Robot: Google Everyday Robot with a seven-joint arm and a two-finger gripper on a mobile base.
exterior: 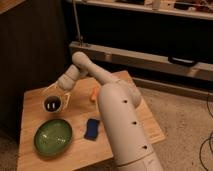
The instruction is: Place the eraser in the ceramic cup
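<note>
The ceramic cup (52,106) hangs whitish and small in the air above the left part of the wooden table (125,120), behind the green plate. My gripper (54,97) sits right at the cup's mouth, reaching in from the upper right. A dark patch fills the cup's opening. I cannot tell whether it is the eraser or only the cup's shaded inside. The eraser shows nowhere on the table.
A round green plate (52,137) lies at the front left. A blue wavy-edged pad (92,128) lies beside it, next to my white arm (122,130). A small orange object (94,93) sits mid-table. A dark cabinet and a metal rail stand behind.
</note>
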